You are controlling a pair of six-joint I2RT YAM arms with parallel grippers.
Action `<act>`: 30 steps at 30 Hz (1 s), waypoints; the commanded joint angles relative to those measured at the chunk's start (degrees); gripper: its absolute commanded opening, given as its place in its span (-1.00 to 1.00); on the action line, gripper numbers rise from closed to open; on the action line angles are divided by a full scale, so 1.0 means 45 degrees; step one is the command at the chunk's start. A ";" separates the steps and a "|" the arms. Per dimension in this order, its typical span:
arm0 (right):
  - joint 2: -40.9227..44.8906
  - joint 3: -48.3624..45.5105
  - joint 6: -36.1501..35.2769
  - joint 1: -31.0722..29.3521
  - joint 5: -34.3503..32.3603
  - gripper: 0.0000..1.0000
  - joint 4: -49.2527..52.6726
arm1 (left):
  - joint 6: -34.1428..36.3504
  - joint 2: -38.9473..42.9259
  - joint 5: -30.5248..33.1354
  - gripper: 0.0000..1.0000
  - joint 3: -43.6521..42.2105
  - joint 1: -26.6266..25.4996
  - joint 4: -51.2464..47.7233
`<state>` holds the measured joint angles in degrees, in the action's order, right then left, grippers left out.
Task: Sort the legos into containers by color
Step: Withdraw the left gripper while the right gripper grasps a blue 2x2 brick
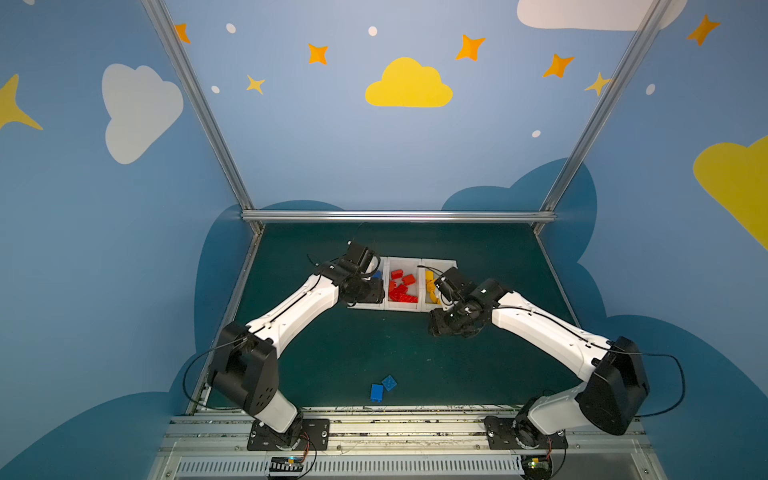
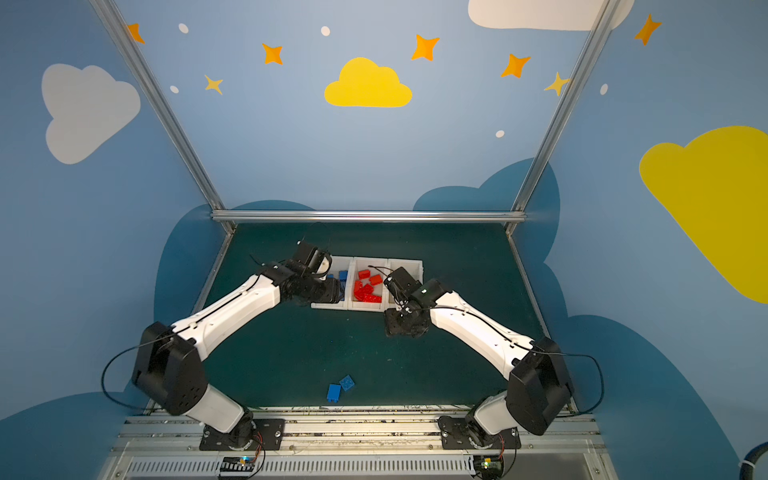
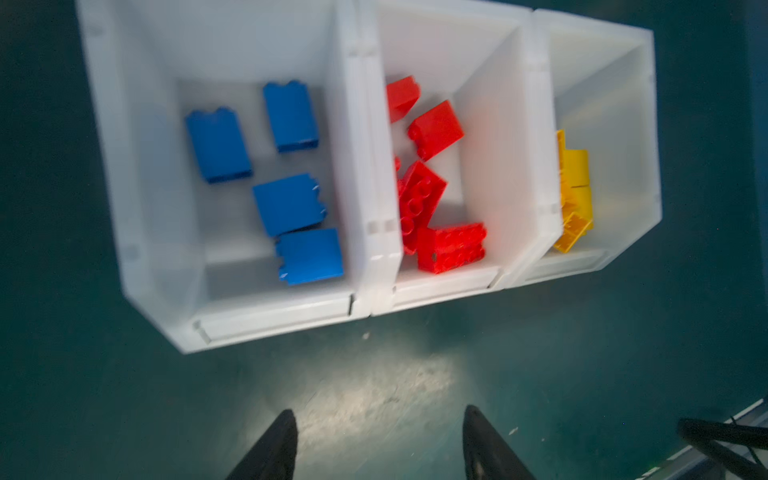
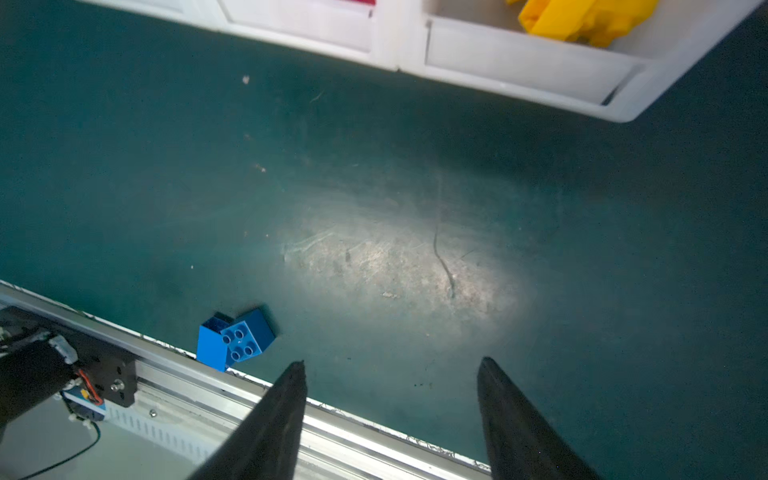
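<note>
My left gripper (image 3: 379, 411) hangs over the green mat (image 1: 332, 353), on the near side of the containers. Its fingers (image 3: 278, 449) stand apart with nothing between them.

The three white containers sit joined in a row at the middle of the mat. The left bin (image 3: 137, 166) holds four blue bricks (image 3: 289, 203), one lying against the right wall, two of them touching. In front of the row, well apart from it and close to the metal rail (image 1: 374, 415) at the near edge, two loose blue bricks lie on the mat, touching each other: a square one (image 4: 247, 332) with its studs up and another (image 4: 212, 343) tipped on its side.

The middle bin (image 3: 490, 145) holds the red bricks (image 3: 432, 129), about six, though they overlap and the wrist view is blurred. The right bin (image 3: 623, 145) holds yellow bricks (image 3: 575, 195), heaped toward its front.

My right gripper (image 4: 392, 361) hovers above bare mat just in front of the right bin. Its fingers (image 4: 519, 424) are spread wide and hold nothing.
</note>
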<state>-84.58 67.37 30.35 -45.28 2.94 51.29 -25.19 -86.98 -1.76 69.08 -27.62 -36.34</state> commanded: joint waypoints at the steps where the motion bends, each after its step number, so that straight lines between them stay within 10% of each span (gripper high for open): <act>1: -0.0312 -0.0084 -0.0873 -0.0872 0.0116 0.33 0.0283 | -0.0622 0.1409 0.0581 0.28 -0.1076 0.0279 0.0776; 16: -0.2835 0.0435 -0.0636 -0.4849 0.0165 0.35 -0.0406 | -0.1960 0.6042 0.1343 0.31 -0.4748 0.1081 0.0615; 30: -0.4702 0.1659 -0.0782 -0.5841 0.0108 0.34 -0.0256 | -0.2300 0.7351 0.1787 0.31 -0.5575 0.1146 -0.0084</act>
<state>-104.27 73.08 26.96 -71.00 3.90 49.56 -35.22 -54.98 5.04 44.45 -22.72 -35.22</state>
